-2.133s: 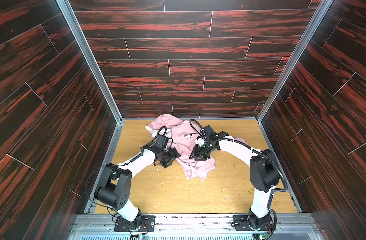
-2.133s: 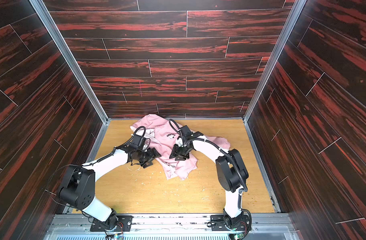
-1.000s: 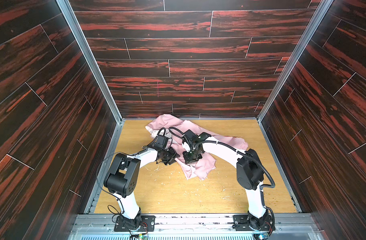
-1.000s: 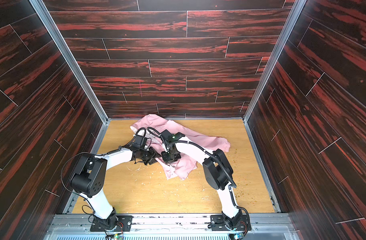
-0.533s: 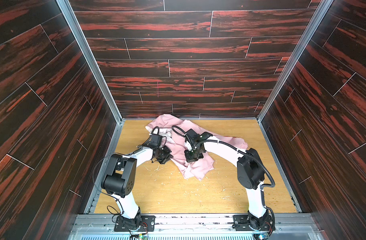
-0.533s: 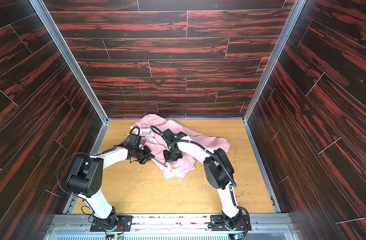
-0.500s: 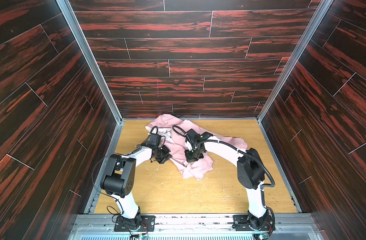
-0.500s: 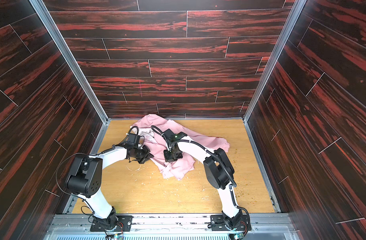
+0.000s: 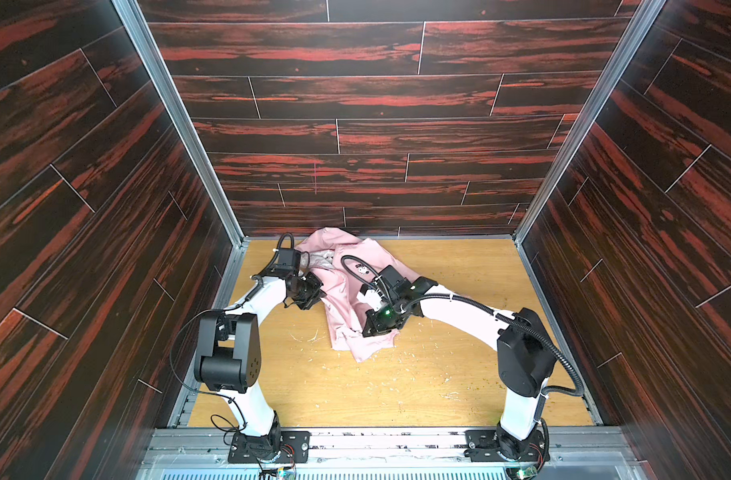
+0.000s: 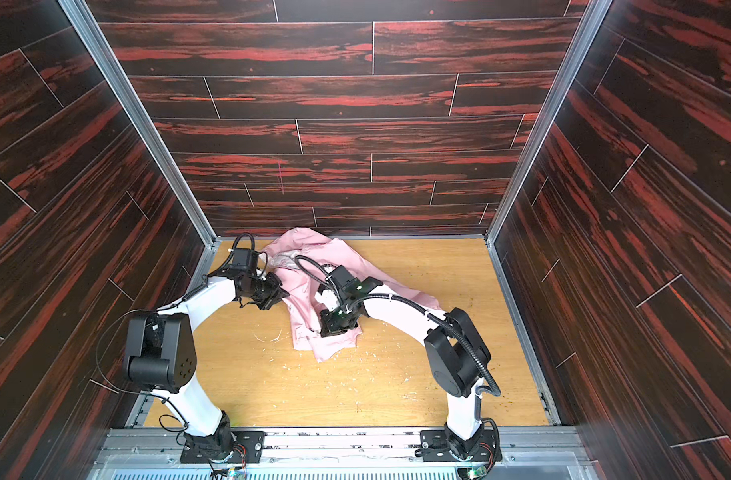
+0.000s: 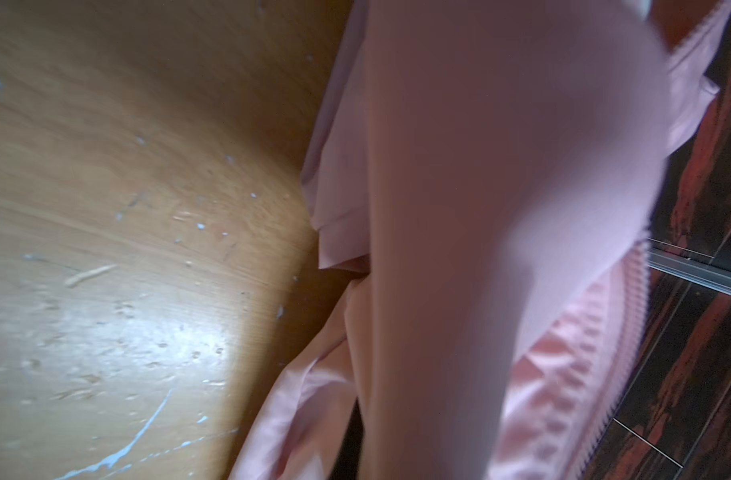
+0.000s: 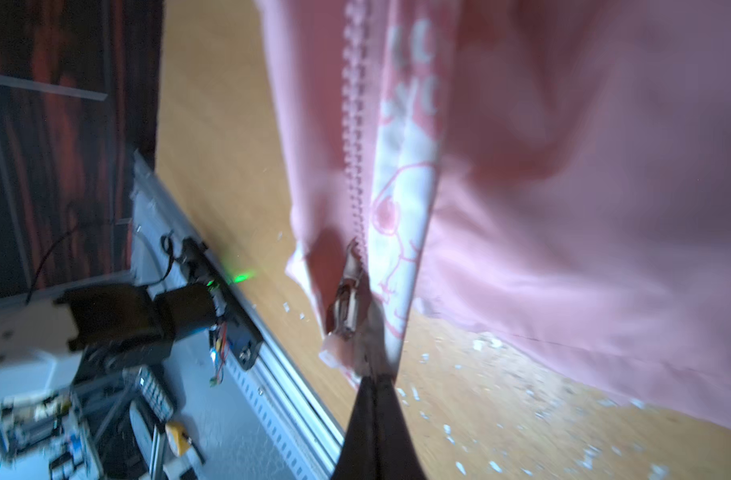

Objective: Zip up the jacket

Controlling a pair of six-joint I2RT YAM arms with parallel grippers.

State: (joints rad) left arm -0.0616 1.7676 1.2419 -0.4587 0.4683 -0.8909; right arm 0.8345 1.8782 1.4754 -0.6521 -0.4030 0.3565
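Pink jacket is lying crumpled on the wooden worktop, toward the far side and left of the middle in both top views. Its far end is reaching almost to the back wall.

The right tool is pointing down at the garment's near hem. In the right wrist view this tool is sitting fully closed, pinching the bottom edge of the jacket just beside the metal zipper slider. The slider is sitting at the low end of a row of zipper teeth, and a white cartoon print is running alongside those teeth.

The left tool is meeting the jacket's left edge and is closed as well. Its fingers are hiding behind cloth in the left wrist view, where pink fabric is hanging stretched close to the lens, so it appears to be gripping that edge. Pale flecks and scratches are showing on the bare worktop nearby.
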